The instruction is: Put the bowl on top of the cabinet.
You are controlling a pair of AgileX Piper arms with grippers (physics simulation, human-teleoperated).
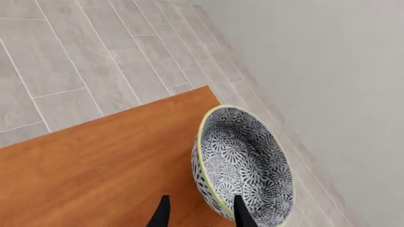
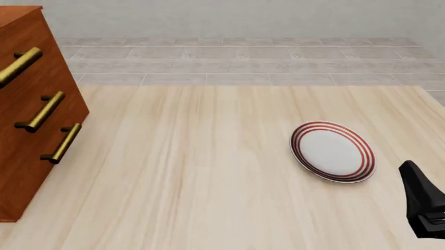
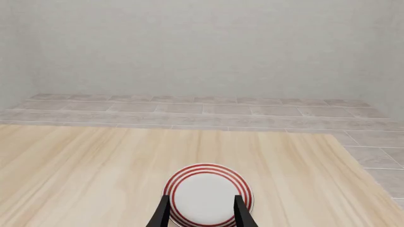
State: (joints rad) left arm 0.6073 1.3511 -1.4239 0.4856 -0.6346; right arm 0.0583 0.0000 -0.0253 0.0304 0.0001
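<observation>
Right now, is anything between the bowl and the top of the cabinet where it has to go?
Nothing visible. In the left wrist view the bowl is already over the cabinet top near its corner, tilted, its rim between the left gripper fingers.

A pale wood-grain counter [image 2: 208, 172] fills the near ground. Beyond the counter's far edge lies a floor [image 2: 236, 62] of grey rectangular tiles with thin light joints. Behind the floor rises a plain, pale grey wall [image 2: 236, 18]. Light is even, with soft shadows.
</observation>
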